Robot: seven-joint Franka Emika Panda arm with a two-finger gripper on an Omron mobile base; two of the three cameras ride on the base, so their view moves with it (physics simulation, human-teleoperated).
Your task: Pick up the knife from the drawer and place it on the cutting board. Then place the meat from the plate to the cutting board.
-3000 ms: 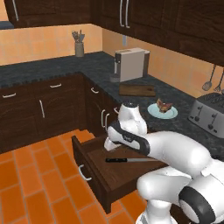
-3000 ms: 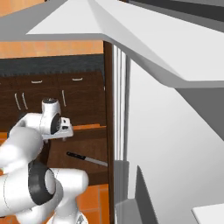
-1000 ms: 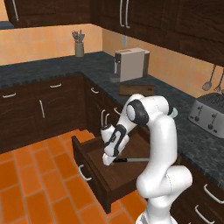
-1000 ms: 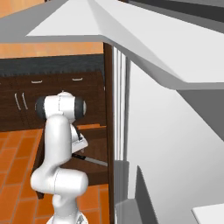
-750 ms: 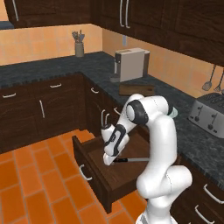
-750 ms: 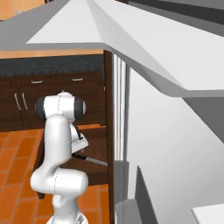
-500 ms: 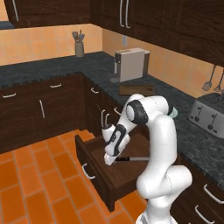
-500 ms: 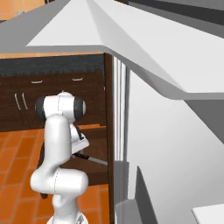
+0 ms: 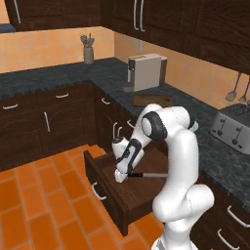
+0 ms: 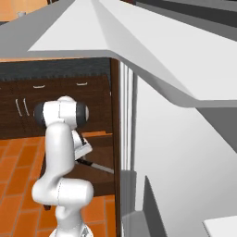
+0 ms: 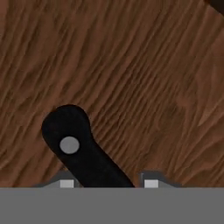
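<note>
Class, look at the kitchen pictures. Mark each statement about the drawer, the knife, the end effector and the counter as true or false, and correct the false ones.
1. The drawer is pulled open. True.
2. The knife lies on the cutting board. False: it lies inside the drawer, on its wooden bottom.
3. The end effector is down in the drawer at the knife's black handle. True: in the hand view the handle runs between the two fingertips.
4. The cutting board sits on the floor tiles. False: it lies on the dark counter in front of the coffee machine.
5. The toaster stands inside the drawer. False: it stands on the counter, to the right.
</note>
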